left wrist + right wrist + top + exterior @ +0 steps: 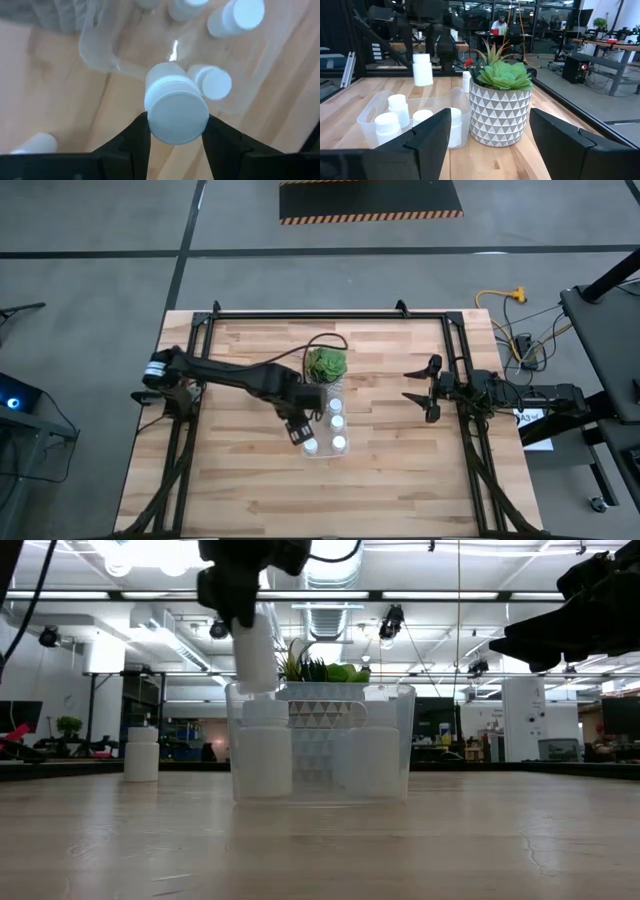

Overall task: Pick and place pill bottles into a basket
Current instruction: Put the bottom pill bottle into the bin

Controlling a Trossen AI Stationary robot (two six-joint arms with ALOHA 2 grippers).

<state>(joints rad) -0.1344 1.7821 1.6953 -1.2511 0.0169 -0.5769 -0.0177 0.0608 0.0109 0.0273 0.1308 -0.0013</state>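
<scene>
- One pill bottle (176,107) is being gripped by the left gripper (298,430); the two fingers (135,137) are pressed on its sides, just under the white cap, so the bottle is hanging upright with its bottom pointing down.
- In the low view this held bottle (256,650) is being kept above the rim of the clear basket (395,755), at its near corner, probably so that it can be lowered inside without knocking the wall.
- In the high view the basket (345,452) is lying in the middle of the wooden table (400,480), touching or just beside the potted succulent (326,363) at its far end.
- Several bottles are already standing upright inside the basket (400,107); three are being kept in a loose row along the right side and one in the near-left corner, which leaves room farther back on the left for the next one.
- One more bottle (141,754) is standing on the table outside the basket, on the left arm's side, so the task is judged as not yet finished.
- The right gripper (428,392) is being held above the table at the right side, well apart from the basket; its fingers are spread wide and are holding nothing, as if it is waiting.
</scene>
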